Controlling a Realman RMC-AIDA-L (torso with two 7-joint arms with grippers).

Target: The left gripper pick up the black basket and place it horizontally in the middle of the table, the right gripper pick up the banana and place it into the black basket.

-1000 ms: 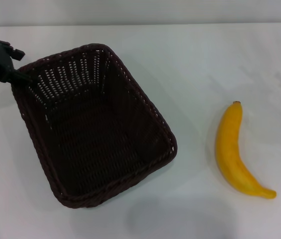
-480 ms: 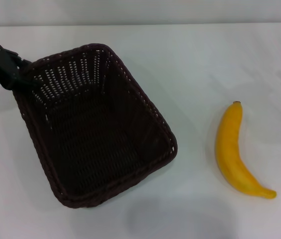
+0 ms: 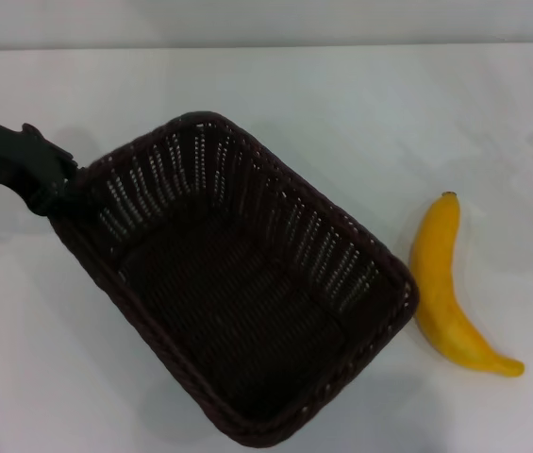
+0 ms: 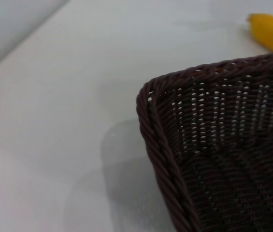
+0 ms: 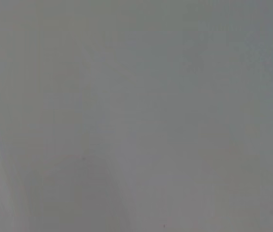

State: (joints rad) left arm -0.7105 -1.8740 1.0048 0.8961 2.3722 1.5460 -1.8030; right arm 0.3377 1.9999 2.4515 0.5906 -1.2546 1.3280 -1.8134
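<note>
Left wrist cam: one corner of the black basket (image 4: 223,150) fills the lower right of the shot. Braided rim bends round the corner, openwork slots in the wall just under the rim, tighter dark weave lower down inside. A grey shadow sits on the table (image 4: 54,96) right beside that corner, on the outer side. The rest of the table around the basket is plain white. One end of the banana (image 4: 270,31) shows beyond the basket's far rim, close to it; can't tell if they touch. Only that yellow end is in shot, cut by the edge. A greyer band runs along the table's far edge, well away from the basket.
</note>
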